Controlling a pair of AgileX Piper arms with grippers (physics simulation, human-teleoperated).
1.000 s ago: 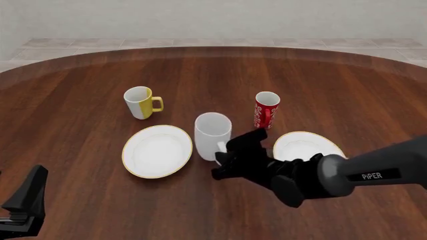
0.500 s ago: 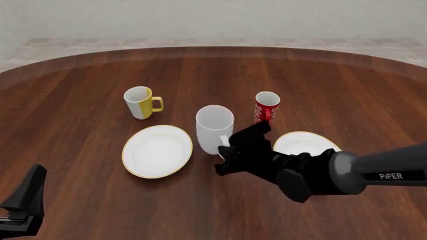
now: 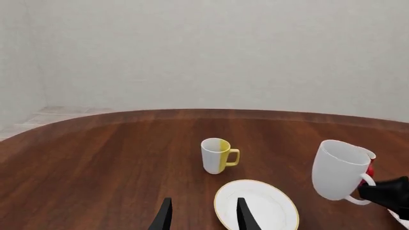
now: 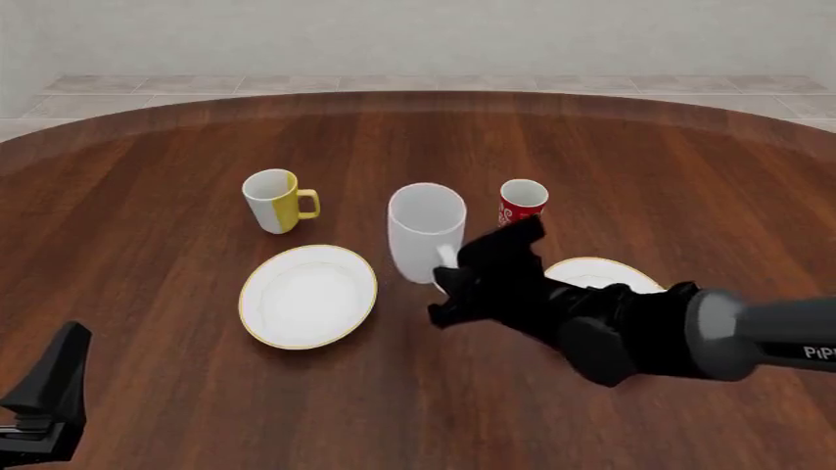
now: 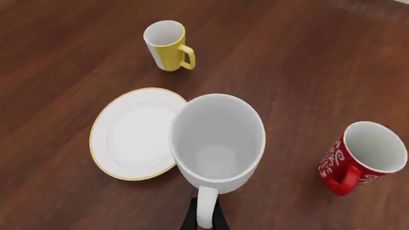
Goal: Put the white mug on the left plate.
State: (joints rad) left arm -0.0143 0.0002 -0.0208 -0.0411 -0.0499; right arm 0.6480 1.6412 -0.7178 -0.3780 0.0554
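White mug (image 4: 426,233) held by its handle in the right gripper (image 4: 451,274), fingers clenched on the loop, lifted off the bench (image 4: 157,176), mouth up, slightly tilted. Left plate (image 4: 308,296) just to its left and below. Left gripper (image 3: 201,218) parted, idle, farther away.

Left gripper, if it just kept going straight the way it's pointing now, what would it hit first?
Probably the left plate: in the left wrist view it lies just past the left gripper's open fingertips, with the yellow-and-white mug further on. Depth is uncertain.
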